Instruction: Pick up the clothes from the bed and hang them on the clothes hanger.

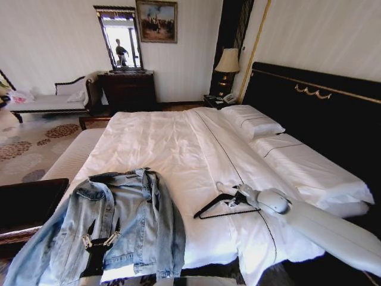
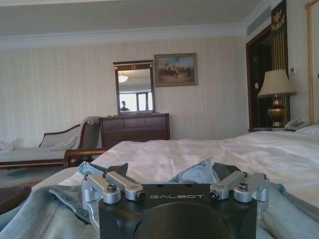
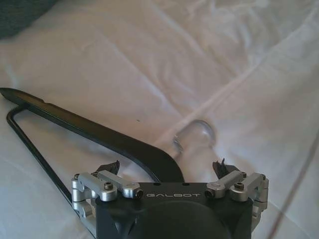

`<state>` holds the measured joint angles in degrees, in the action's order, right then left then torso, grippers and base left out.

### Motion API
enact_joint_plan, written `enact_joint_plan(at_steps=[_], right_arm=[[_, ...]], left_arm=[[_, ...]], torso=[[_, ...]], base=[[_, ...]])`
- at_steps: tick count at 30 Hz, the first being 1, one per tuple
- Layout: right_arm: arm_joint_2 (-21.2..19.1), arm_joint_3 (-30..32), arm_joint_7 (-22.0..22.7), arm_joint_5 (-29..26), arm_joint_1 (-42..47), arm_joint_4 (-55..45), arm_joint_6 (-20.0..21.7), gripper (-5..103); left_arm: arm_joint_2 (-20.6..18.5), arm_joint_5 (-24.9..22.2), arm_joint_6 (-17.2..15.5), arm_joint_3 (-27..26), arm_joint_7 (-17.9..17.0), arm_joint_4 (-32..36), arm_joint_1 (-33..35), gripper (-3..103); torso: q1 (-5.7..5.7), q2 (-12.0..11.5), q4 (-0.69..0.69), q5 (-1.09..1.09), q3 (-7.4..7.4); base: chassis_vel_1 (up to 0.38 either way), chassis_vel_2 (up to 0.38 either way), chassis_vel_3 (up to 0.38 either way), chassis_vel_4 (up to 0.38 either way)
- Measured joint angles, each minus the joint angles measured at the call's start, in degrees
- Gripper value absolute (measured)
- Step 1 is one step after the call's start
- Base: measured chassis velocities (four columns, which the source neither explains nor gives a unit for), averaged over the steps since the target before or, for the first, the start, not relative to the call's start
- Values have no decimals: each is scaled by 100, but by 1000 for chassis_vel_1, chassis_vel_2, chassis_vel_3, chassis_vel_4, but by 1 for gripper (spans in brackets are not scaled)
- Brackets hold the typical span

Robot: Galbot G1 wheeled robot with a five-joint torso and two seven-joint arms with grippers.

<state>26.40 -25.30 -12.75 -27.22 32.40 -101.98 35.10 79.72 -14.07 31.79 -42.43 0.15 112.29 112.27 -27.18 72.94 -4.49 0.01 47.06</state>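
The big bed (image 1: pixel 178 155) has a white cover. The blue jacket (image 1: pixel 113 226) lies at 7 o'clock. The black hanger (image 1: pixel 221 208) lies at 5 o'clock. 2 white pillows (image 1: pixel 280 149) lie at 2 o'clock.

This is a hotel-style bedroom. A very wide bed (image 1: pixel 178 149) with a smooth white duvet and white pillows (image 1: pixel 253 122) stands against a tall black headboard (image 1: pixel 321 104) with gold trim. Beyond the far pillow sits a nightstand with a shaded lamp (image 1: pixel 227 61) and a telephone (image 1: pixel 228 98). Against the striped far wall stand a dark wood dresser (image 1: pixel 128 89), a mirror (image 1: pixel 121 39) above it and a framed painting (image 1: pixel 156 21). A cushioned daybed (image 1: pixel 50 101) with a dark curved frame sits on patterned carpet (image 1: pixel 27 146).
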Motion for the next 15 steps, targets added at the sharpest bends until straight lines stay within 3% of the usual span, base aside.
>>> enact_joint_plan(at_steps=[5, 15], right_arm=[[48, -985, -110, -193, -786, 259, 106, 100], [172, -1789, -241, -211, -1672, 882, -23, 100]], left_arm=[[13, -16, 12, -37, 1, -14, 12, 98], [11, -123, 87, -79, -3, -89, 9, 98]], torso=[[-1, 0, -1, -1, 0], [0, 0, -2, -2, 0]], base=[[0, 0, 0, 0], [0, 0, 0, 0]])
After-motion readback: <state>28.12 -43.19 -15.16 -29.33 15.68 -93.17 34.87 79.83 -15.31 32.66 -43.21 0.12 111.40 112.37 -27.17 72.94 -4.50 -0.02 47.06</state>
